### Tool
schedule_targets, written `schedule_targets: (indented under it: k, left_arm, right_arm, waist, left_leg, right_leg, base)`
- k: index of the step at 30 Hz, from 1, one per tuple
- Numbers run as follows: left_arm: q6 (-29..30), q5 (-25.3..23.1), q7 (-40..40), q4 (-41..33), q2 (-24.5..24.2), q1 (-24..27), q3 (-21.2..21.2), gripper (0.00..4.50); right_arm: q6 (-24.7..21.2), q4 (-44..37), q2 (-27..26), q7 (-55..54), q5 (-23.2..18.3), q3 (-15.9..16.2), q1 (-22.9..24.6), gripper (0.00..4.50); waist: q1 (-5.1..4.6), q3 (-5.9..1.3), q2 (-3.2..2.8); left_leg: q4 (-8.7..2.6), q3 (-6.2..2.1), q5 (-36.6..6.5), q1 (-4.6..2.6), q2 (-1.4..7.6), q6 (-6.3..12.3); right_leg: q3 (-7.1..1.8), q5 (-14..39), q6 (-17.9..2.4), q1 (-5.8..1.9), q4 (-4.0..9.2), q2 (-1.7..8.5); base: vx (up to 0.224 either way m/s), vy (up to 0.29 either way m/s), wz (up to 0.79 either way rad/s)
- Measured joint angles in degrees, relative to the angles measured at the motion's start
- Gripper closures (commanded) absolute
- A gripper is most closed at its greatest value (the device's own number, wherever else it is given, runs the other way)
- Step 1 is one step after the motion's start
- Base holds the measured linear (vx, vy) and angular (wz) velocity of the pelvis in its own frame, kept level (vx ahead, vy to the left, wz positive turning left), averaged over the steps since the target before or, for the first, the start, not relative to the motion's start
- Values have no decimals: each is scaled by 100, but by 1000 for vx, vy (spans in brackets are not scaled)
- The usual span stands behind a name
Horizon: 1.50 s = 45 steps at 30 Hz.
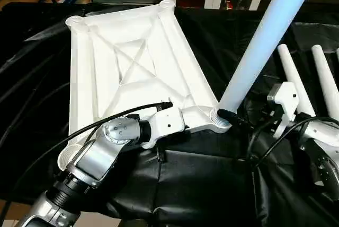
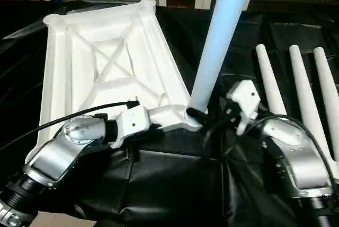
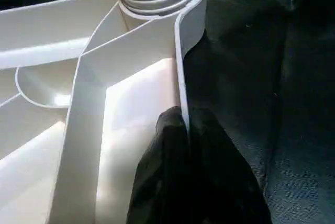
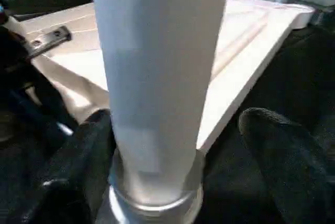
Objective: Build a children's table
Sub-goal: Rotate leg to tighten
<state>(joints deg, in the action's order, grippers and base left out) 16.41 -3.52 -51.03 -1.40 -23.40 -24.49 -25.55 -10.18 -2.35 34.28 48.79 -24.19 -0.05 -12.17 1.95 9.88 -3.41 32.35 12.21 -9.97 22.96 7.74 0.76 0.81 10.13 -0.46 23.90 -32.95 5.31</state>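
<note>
Left pincer clamps rim of white plastic X-ribbed tabletop; long white tapered tube leg stands in near-right socket, leaning toward 1 o'clock, between wide-open right pincer fingers.

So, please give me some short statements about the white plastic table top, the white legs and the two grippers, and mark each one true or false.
1. The white plastic table top lies with its ribbed underside up. True.
2. All four white tapered tube legs are in sockets. False: one leg stands in a corner socket; three spare legs lie on the black cloth.
3. The left gripper pinches the top's edge. True.
4. The right gripper is shut on the leg. False: its fingers stand apart around it.
</note>
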Motion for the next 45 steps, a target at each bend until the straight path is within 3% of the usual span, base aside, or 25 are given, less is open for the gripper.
schedule_targets:
  k: [7, 20, 31, 40, 45]
  left_arm:
    - [-28, 2, -64, 2, -10, 1, 10, 450]
    - [-106, 34, -121, 36, -34, 12, 25, 450]
    - [-114, 30, -115, 10, -61, 65, 63, 450]
    - [479, -247, 546, 240, 450, -87, 184, 450]
    - [932, -620, 1436, 893, 1215, -524, 209, 450]
  right_arm:
    - [-245, -125, 0, 179, -246, -72, 95, 132]
    - [-377, -32, 13, 486, -294, -53, 46, 246]
    - [-382, 28, -139, 430, -234, -60, 14, 260]
    - [-352, 149, -1274, -1370, 465, 71, -155, 262]
    - [-206, 959, -2268, -3103, 1198, 160, -857, 262]
  waist:
    - [3, -1, -2]
    - [4, -3, -3]
    - [-7, -6, -2]
    - [-154, -23, 28]
    - [-225, -31, 23]
  left_leg:
    - [3, 0, 2, 0, 0, 4]
    - [4, 0, 4, 0, 1, 5]
    - [9, 0, 4, -4, 3, 6]
    - [15, -1, -11, -62, 6, -34]
    - [11, -11, -10, -95, 4, -39]
  right_leg:
    - [1, 1, 1, 0, -2, 0]
    - [2, 1, 1, -1, -5, 0]
    - [2, 1, 1, -2, -8, -1]
    - [-1, 15, 25, -38, 1, 0]
    - [2, 36, 56, -51, 35, 3]
  base:
    - [0, 0, 0]
    - [0, 0, 0]
    - [0, 0, 0]
    - [0, 0, 0]
    - [0, 0, 0]
